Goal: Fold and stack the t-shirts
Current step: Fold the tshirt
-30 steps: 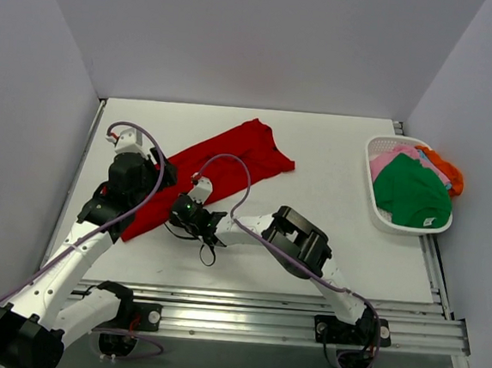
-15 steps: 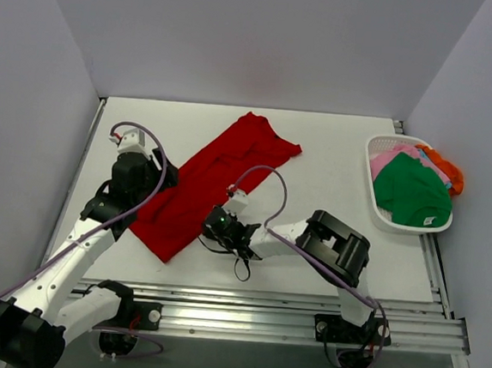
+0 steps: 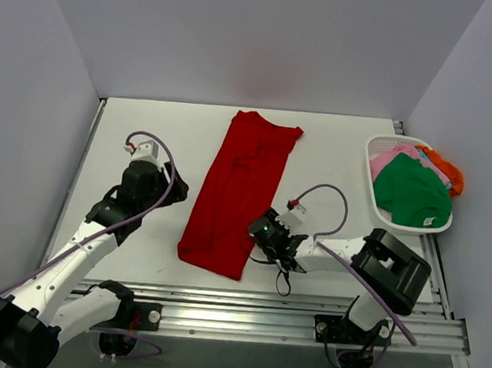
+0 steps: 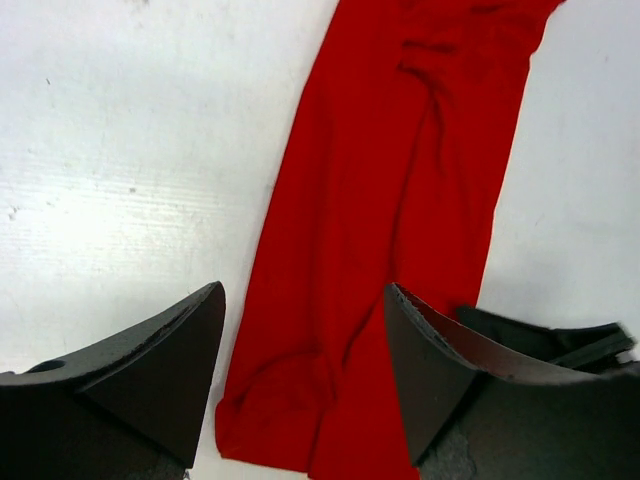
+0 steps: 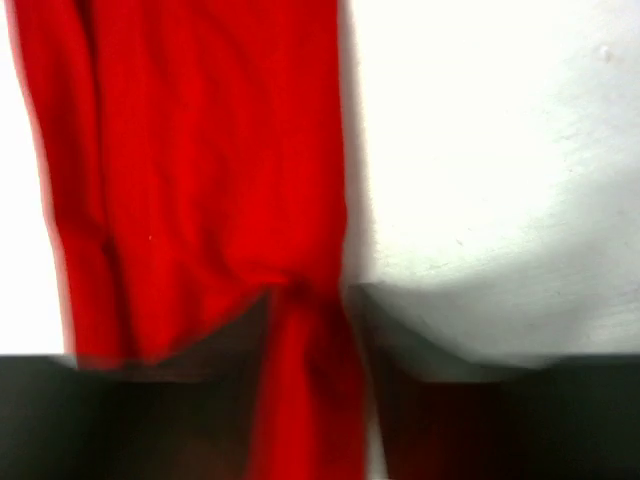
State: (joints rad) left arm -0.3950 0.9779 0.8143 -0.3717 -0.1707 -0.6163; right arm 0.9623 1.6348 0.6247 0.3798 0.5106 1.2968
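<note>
Bright red short-sleeved cloth t-shirt (image 3: 242, 184) lies flat on the white table (image 3: 334, 157) as a long narrow strip, sides already folded in, running from the far middle down toward the arms. A green cloth shirt (image 3: 413, 194), a pink cloth shirt (image 3: 384, 160) and an orange cloth shirt (image 3: 447, 171) sit heaped in a white slatted plastic basket (image 3: 373, 212) at the right edge, well apart from the strip. The right gripper (image 3: 257, 233) is low at the strip's near right edge. In its wrist view a bunched ridge of red cloth runs between its dark fingers (image 5: 235, 340), but the picture is blurred and I cannot tell whether they are clamped on it or have let go. The left gripper (image 4: 300, 370) hangs above the strip's near left part with its jaws spread wide and nothing between them. The cloth looks light, limp and easily creased, with slight puckers near the collar end, so it should drape and slide rather than hold a shape. For the crosswise fold, the likely holds are the two near corners, pinched through all layers at once so the tucked sides do not fall open.
</note>
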